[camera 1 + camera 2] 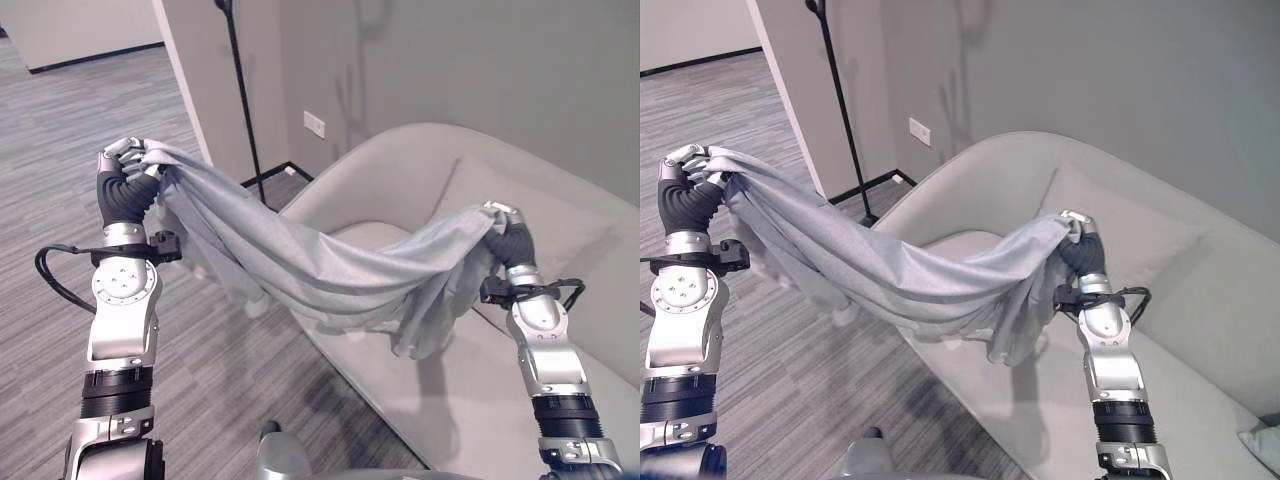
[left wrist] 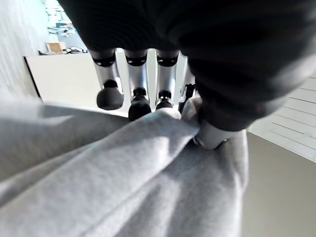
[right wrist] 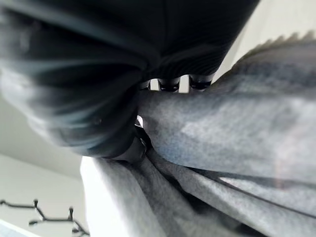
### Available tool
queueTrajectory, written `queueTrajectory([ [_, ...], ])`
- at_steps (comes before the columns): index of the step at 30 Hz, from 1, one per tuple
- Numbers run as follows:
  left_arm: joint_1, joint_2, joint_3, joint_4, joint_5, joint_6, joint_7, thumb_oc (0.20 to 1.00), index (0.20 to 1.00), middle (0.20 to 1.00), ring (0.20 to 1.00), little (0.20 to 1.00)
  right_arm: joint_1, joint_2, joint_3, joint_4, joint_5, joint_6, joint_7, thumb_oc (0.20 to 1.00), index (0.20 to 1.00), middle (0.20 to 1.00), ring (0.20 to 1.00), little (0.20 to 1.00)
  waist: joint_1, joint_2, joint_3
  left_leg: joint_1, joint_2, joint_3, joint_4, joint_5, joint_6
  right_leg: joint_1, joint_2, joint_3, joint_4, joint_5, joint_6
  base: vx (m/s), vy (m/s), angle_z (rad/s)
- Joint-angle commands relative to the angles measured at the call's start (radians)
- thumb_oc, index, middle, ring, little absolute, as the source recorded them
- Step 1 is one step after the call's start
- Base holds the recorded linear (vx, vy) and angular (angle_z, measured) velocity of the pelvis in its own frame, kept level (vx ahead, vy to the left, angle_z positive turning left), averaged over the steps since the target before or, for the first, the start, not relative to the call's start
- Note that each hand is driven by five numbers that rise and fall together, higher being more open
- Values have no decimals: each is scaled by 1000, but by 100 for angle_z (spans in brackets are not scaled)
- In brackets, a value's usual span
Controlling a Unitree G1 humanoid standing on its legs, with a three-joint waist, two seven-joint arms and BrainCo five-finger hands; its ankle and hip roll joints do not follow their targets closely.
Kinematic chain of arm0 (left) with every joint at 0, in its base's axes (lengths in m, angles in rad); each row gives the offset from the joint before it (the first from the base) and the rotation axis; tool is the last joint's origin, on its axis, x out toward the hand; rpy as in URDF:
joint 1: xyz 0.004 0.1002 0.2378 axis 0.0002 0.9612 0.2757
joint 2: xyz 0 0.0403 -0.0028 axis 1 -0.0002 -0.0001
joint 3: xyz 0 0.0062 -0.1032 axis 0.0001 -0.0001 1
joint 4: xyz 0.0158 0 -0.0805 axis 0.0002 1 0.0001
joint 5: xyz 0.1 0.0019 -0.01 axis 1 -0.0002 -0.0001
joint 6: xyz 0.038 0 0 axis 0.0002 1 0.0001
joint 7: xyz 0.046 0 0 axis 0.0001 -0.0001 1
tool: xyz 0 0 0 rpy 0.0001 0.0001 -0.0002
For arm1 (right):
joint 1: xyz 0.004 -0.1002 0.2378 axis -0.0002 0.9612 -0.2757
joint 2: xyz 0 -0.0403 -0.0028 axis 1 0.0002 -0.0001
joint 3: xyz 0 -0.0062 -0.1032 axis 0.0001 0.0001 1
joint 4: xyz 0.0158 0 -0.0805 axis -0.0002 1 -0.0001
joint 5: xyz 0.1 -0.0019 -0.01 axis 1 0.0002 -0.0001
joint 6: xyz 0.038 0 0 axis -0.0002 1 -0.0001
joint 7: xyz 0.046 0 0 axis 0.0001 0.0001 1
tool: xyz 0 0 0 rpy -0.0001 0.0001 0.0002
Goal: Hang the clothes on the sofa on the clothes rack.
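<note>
Left hand: my left hand [image 1: 128, 155] is up high on the left, and its fingers [image 2: 139, 94] are curled tight round one end of the grey cloth [image 1: 300, 255].
Grey cloth: it hangs in the air between my two hands, droops low in the middle, and sits over the front edge of the sofa [image 1: 560, 215]. I can't tell if the low folds touch the seat.
Right hand: my right hand [image 1: 503, 222] is lower, over the sofa seat, and it pinches the other end of the cloth. I see the cloth bunched up in its grip in the right wrist view.
Clothes rack: a thin black pole [image 1: 243, 95] stands on the floor behind the sofa, by the wall corner. I think that is the rack. It is well away from the cloth.
Step now: I think I am lifting the cloth clear of the sofa to carry it over.
How to do it well: I should keep both hands tight, lift the right one level with the left so the middle does not drag, then turn slowly to the pole.
</note>
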Motion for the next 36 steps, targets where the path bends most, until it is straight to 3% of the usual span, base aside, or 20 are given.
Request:
queueTrajectory([
  [1,-68,10,-84,-65,27,-72,16,200,200,200,200,200,-55,-45,-95,-153,8,-53,-34,200,200,200,200,200,-60,145,-51,197,-99,-18,-204,5,40,-74,76,29,128,7,-14,56,383,41],
  [5,-51,6,-77,-56,17,-70,24,200,200,200,200,200,-59,-58,-90,-148,5,-57,-38,200,200,200,200,200,-99,132,-35,217,-152,-48,-204,-3,55,-179,232,29,61,8,-10,85,158,63],
  [6,-50,6,-76,-56,16,-70,24,200,200,200,200,200,-59,-58,-89,-147,5,-57,-38,200,200,200,200,200,-100,133,-36,217,-150,-49,-204,-5,54,-179,233,29,62,6,-10,108,84,37],
  [8,-49,-5,-83,-40,22,-67,32,200,200,200,200,200,-46,-61,-79,-154,4,-57,-37,200,200,200,200,200,-126,117,-24,239,-177,-84,-204,-12,74,-243,290,76,23,9,-21,127,54,53],
  [10,-30,-33,-77,-60,17,-70,22,200,200,200,200,200,-32,-60,-80,-143,17,-65,-34,200,200,200,200,200,-121,98,-39,238,-184,-99,-204,1,84,-186,293,90,-51,13,-33,134,-38,93],
  [12,-2,-53,-64,-74,12,-71,15,200,200,200,200,200,-30,-64,-82,-131,24,-73,-34,200,200,200,200,200,-116,105,-63,247,-170,-88,-204,5,87,-175,290,79,-76,15,-28,197,-33,75],
  [13,12,-54,-67,-76,11,-68,10,200,200,200,200,200,-16,-73,-93,-120,23,-77,-35,200,200,200,200,200,-115,113,-76,274,-150,-78,-204,58,83,-156,286,62,-77,15,-26,199,-11,30],
  [17,8,-81,-78,-72,-15,-68,2,200,200,200,200,200,-13,-84,-107,-123,31,-72,-32,200,200,200,200,200,-124,104,-63,226,-99,-28,-36,49,67,-88,238,25,-77,9,-19,145,-19,21],
  [22,14,-52,-69,-78,-20,-61,-13,200,200,200,200,200,-6,-92,-139,-126,27,-66,-29,200,200,200,200,200,-86,72,-68,151,-17,-31,-154,41,85,-56,207,51,-77,-11,-19,156,86,7],
  [24,11,-47,-64,-78,-20,-64,-13,200,200,200,200,200,-8,-99,-139,-116,25,-69,-35,200,200,200,200,200,-66,54,-63,66,46,-54,-204,78,73,-23,191,71,-77,-8,-16,209,184,-42],
  [27,-2,-60,-72,-77,-4,-65,-20,200,200,200,200,200,5,-102,-153,-118,34,-67,-45,200,200,200,200,200,-63,49,-72,-13,132,-73,-204,74,41,46,152,85,-77,10,-23,270,363,-8],
  [32,2,-58,-62,-94,12,-57,-33,200,200,200,200,200,-12,-102,-131,-125,32,-59,-45,200,200,200,200,200,-36,67,-83,-3,150,-126,-201,127,23,66,97,130,-53,34,-28,198,457,-28],
  [33,1,-58,-58,-119,10,-58,-44,200,200,200,200,200,-26,-86,-118,-107,34,-62,-31,200,200,200,200,200,-31,76,-117,46,121,-132,-201,120,12,29,21,162,-16,48,-33,210,913,-87],
  [35,-4,-43,-78,-105,13,-55,-42,200,200,200,200,200,-22,-82,-133,-109,26,-58,-27,200,200,200,200,200,-38,80,-135,71,70,-104,-204,99,13,18,-39,162,27,54,-42,189,849,-73],
  [36,-5,-42,-79,-105,12,-55,-42,200,200,200,200,200,-22,-82,-134,-109,26,-58,-27,200,200,200,200,200,-37,78,-134,73,68,-103,-204,99,13,17,-41,164,29,52,-41,173,876,-3],
])
